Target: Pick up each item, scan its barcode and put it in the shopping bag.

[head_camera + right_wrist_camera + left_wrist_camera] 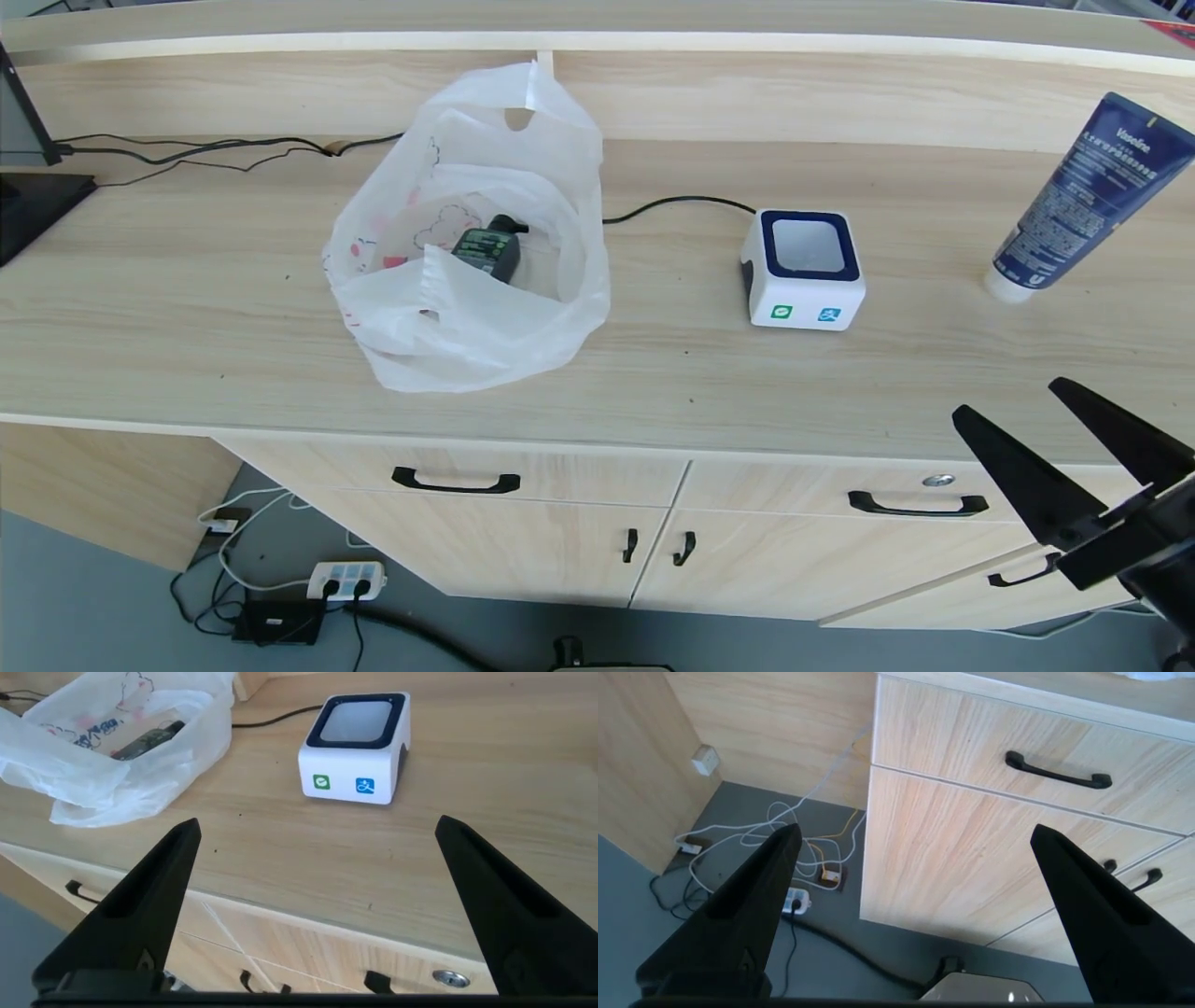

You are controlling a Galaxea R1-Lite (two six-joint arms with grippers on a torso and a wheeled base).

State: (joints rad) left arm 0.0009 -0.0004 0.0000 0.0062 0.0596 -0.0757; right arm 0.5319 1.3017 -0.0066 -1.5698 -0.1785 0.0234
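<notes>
Gaping wide with nothing between its fingers, the right claw (1010, 398) hangs at the counter's front edge, nearer the robot than the scanner (805, 268) and to its right. The left claw (915, 833) is likewise spread and empty, hanging lower than the scanner, before the drawer fronts (971, 849).

Farther back than the scanner and well to its right stands the blue tube (1092, 196), cap down on the counter (187, 308) and tilted, its upper end towards the raised back ledge. This looks like the item left to scan. To the scanner's left lies the shopping bag (467, 327), mouth open, with a dark bottle (490, 250) already inside.

The tube is probably light, soft-walled and smooth, so a hard squeeze would dent it or let it slide. The best hold seems to be across the lower body just above the cap, where it should be stiffest. Perched on its cap, it may topple at a nudge.
</notes>
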